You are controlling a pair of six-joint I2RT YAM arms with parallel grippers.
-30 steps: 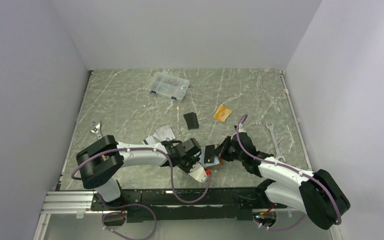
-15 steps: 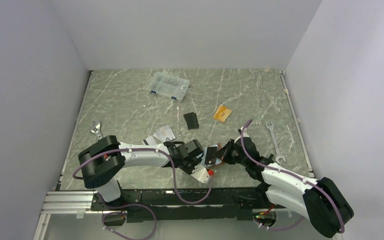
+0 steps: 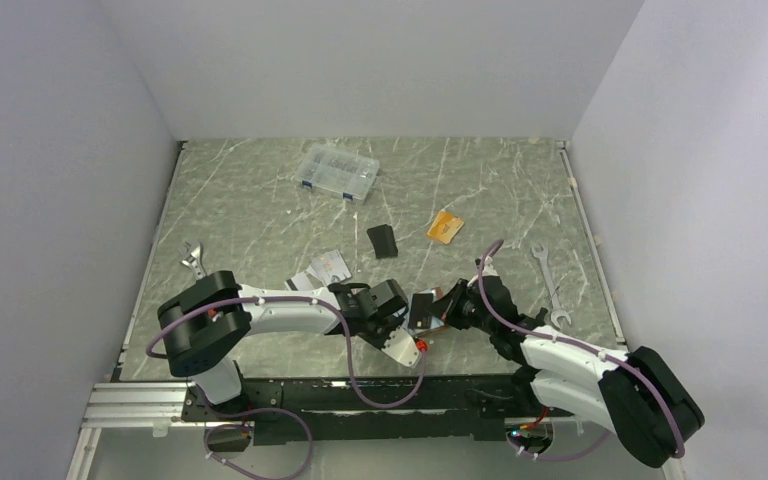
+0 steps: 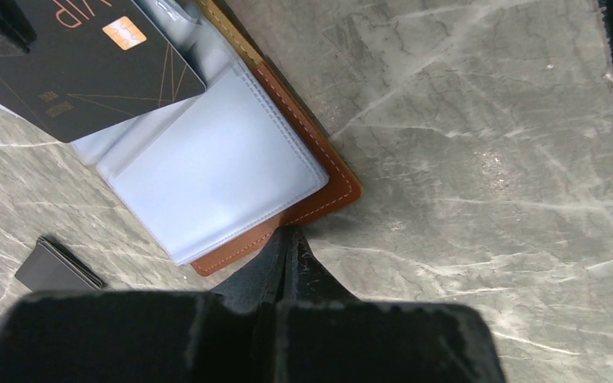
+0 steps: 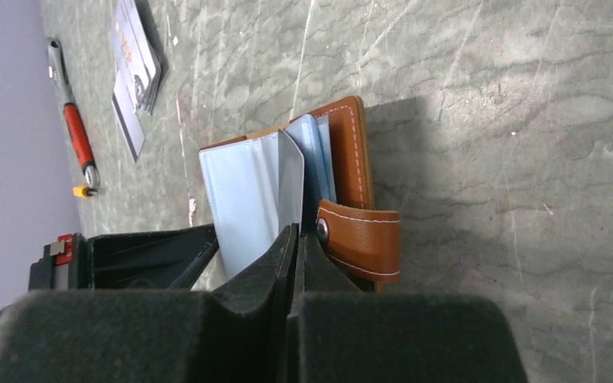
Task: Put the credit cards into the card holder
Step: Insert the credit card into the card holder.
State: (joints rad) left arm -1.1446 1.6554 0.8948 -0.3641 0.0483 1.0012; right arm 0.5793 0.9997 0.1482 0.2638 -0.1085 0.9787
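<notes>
The brown leather card holder (image 3: 426, 322) lies open near the front edge, between my two grippers. Its pale sleeves (image 4: 215, 175) show in the left wrist view, and its snap strap (image 5: 361, 241) shows in the right wrist view. My left gripper (image 4: 291, 233) is shut, with its tips against the holder's brown edge. My right gripper (image 5: 297, 231) is shut on a black credit card (image 4: 88, 68) with an orange chip, and the card lies slanted over the sleeves. An orange card (image 3: 445, 227) and silver-grey cards (image 3: 320, 270) lie on the table.
A clear compartment box (image 3: 337, 172) stands at the back. A small flat black rectangle (image 3: 381, 240) lies mid-table. One wrench (image 3: 550, 285) lies on the right and another (image 3: 192, 258) on the left. A red-handled tool (image 5: 77, 136) lies beyond the silver cards (image 5: 136, 64).
My right gripper has barely moved with the black card, which still lies over the open holder. The left gripper has stayed at the holder's edge.
</notes>
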